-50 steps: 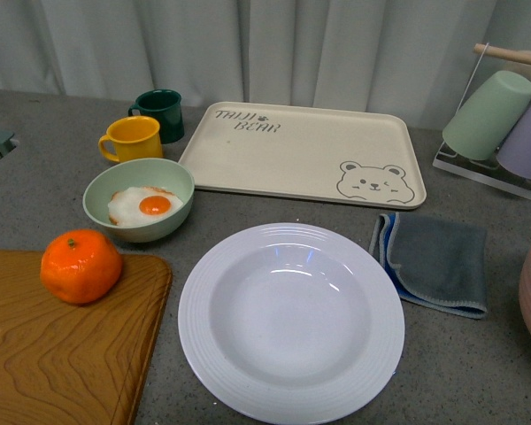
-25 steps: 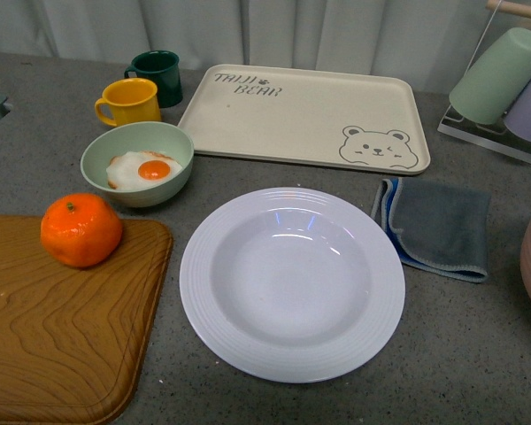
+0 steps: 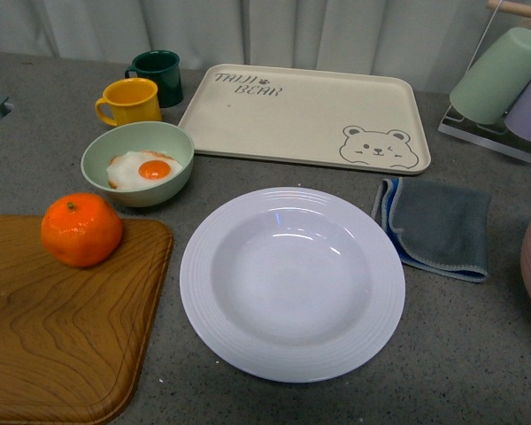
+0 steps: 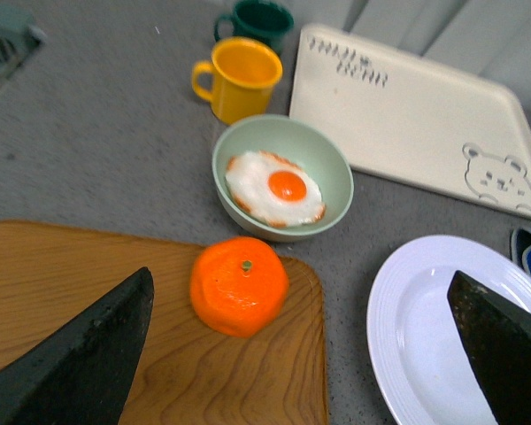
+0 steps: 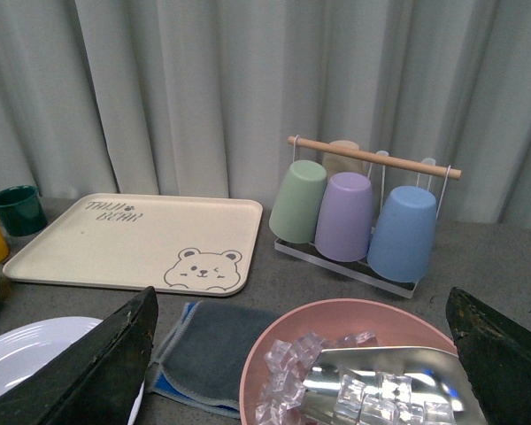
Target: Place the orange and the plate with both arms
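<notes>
The orange (image 3: pixel 81 230) sits stem spot up on the far right corner of a wooden cutting board (image 3: pixel 53 336), at about 9 o'clock from the plate (image 3: pixel 292 367) and well apart from it. The plate lies flat and bare on the grey counter (image 3: pixel 478 354), just beside the board's right edge.

From the plate, a pale green bowl (image 3: pixel 142 193) holding a fried egg (image 3: pixel 144 168) stands at 10 o'clock, near the orange but not touching it. A yellow mug (image 3: pixel 128 102) and a dark green mug (image 3: pixel 157 69) stand further out on roughly the same line. The cream bear tray (image 3: pixel 301 115) lies at 12 o'clock, and a folded grey cloth (image 3: pixel 438 226) at 2 o'clock, close to the rim.

The left gripper (image 4: pixel 299 283) is released – its two dark fingers (image 4: pixel 88 354) are spread wide in the left wrist view, with the orange showing between them and nothing grasped. The right gripper (image 5: pixel 301 297) is likewise spread and empty, with a pink bowl (image 5: pixel 274 341) of ice cubes (image 5: pixel 288 359) and a metal scoop (image 5: pixel 385 372) showing between its fingers. Beyond it, upturned cups (image 5: pixel 345 217) hang on a rack.
</notes>
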{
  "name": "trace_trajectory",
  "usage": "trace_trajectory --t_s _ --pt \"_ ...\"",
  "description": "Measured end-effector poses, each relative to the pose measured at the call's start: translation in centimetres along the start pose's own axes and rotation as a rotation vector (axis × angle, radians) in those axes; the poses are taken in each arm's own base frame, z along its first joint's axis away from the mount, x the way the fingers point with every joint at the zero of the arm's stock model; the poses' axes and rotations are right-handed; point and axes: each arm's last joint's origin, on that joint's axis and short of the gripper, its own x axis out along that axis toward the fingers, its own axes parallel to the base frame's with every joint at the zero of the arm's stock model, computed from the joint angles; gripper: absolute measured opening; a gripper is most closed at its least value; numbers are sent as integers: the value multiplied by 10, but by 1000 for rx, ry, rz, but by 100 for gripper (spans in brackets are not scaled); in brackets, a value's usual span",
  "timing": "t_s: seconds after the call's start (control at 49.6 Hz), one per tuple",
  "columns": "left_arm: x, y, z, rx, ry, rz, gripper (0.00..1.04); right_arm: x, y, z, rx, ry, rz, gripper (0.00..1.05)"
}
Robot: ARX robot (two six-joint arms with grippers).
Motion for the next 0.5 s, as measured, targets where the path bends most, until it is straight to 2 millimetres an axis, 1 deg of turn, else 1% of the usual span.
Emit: trace_trajectory --t_s 0.06,0.081,0.161,0.181,0.262,0.342,0.403,0.504 --pt "27 -3 0 -1 73 3 98 0 0 0 0 0 0 95" --pt "31 -4 -1 -1 85 6 98 0 0 0 0 0 0 95" --pt "62 -6 -8 -2 199 13 98 0 0 0 0 0 0 95" --pt "65 -7 -10 -1 213 13 98 0 0 0 0 0 0 95" --pt "89 -8 -16 1 283 12 98 0 0 0 0 0 0 95" --pt "105 -7 -20 2 315 47 98 0 0 0 0 0 0 95" --pt "118 -1 -22 0 336 102 98 0 0 0 0 0 0 95" --pt "127 5 -24 -3 359 140 98 0 0 0 0 0 0 95"
